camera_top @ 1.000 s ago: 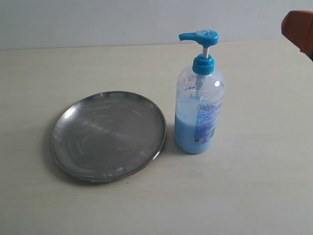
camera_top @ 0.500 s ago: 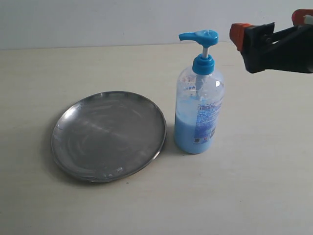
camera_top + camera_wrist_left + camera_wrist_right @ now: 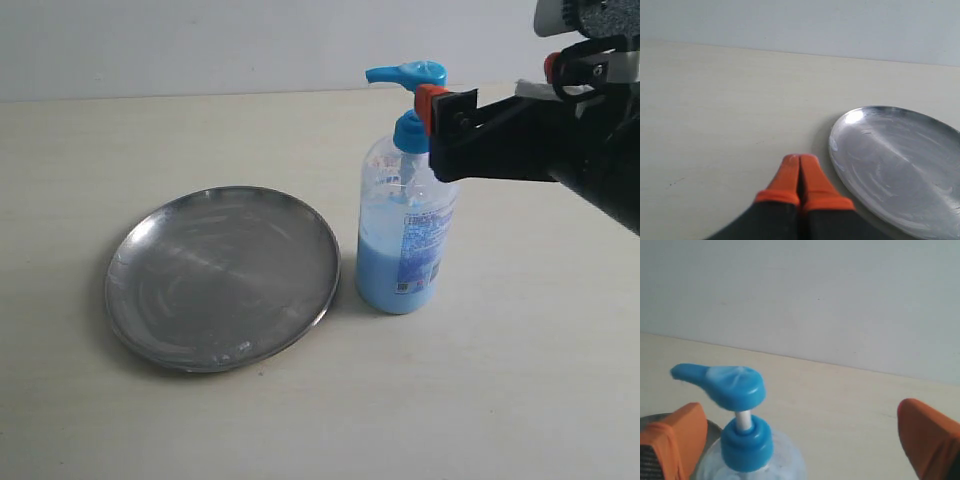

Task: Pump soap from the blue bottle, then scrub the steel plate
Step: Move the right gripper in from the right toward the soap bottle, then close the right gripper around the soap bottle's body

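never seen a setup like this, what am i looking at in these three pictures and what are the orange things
This is a robot with two arms working at a pale table. The wide picture comes from a camera standing off the arms. The other two come from small cameras on each arm's wrist, looking out past that arm's own pincer. The orange things are the pincers' fingertips. On the table lie a round steel plate and, close beside it, an upright blue bottle of light blue soap with a pump head on top. The left gripper is shut and empty, well above the table and short of the plate. The right gripper is open, with its fingers still short of the bottle, and it grips nothing yet.
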Tool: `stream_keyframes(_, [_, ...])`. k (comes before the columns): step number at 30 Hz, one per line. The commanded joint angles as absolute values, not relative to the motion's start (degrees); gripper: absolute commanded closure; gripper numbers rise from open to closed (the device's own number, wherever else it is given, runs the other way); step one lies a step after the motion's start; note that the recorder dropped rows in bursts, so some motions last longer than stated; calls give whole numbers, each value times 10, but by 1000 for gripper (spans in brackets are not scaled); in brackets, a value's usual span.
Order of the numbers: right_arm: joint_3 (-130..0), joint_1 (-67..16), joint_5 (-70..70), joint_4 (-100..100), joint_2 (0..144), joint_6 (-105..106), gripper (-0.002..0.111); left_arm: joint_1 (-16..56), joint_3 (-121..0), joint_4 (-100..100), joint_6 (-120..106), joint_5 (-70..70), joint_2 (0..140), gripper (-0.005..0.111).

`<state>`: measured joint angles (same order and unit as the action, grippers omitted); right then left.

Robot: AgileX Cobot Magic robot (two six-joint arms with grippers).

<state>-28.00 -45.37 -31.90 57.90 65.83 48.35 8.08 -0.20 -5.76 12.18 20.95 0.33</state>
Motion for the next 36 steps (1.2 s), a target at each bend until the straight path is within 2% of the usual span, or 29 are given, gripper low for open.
stream_keyframes(1, [-266, -515, -381, 615, 660, 492, 3, 79, 0, -58, 123, 204, 0, 107])
stream_keyframes(4, [-238, -555, -453, 686, 660, 492, 3, 79, 0, -58, 123, 204, 0, 107])
stream_keyframes(14, [-203, -670, -465, 705, 666, 467, 3, 79, 0, -58, 123, 204, 0, 107])
stream_keyframes(23, [-203, -740, -555, 717, 762, 410, 3, 79, 0, -58, 123, 204, 0, 107])
stream_keyframes(26, [-203, -751, -606, 739, 797, 384, 3, 79, 0, -58, 123, 204, 0, 107])
stream_keyframes(36, [-203, -751, -633, 725, 892, 313, 3, 79, 0, -58, 123, 204, 0, 107])
